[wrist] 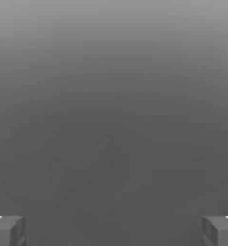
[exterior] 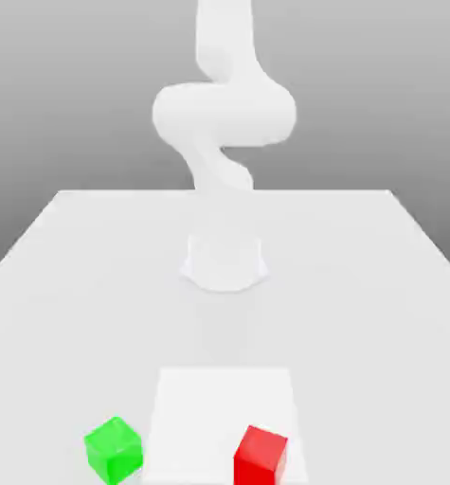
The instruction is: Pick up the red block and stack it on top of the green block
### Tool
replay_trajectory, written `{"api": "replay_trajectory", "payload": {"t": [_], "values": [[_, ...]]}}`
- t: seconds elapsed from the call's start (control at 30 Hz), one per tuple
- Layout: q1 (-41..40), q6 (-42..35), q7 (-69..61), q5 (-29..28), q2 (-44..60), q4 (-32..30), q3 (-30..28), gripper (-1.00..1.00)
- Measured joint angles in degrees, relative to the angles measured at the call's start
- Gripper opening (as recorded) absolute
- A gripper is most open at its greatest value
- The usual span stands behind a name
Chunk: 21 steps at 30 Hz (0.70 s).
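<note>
Hand view: my hand point(wrist: 114, 231) is spread wide. In the exterior view the red block point(exterior: 260, 457) sits toward six o'clock, the green block point(exterior: 114, 450) at seven. The red looks stiff and light, I'd judge — best pinched squarely across opposite side faces. I can read no label.

The exterior view faces the arm point(exterior: 225, 114) from across the tabletop point(exterior: 96, 313), looking slightly down! The hand view peers out between wide-spread fingertips point(wrist: 7, 230), very close to them.
</note>
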Motion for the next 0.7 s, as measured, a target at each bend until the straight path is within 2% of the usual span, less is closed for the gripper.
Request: {"api": "replay_trajectory", "payload": {"t": [0.33,0.7], "values": [[-5.1,7.1,12.8,-4.4,21.2,-2.5,6.5,0.0],[-5.8,14.9,25.5,-7.4,43.9,-5.2,8.5,0.0]]}}
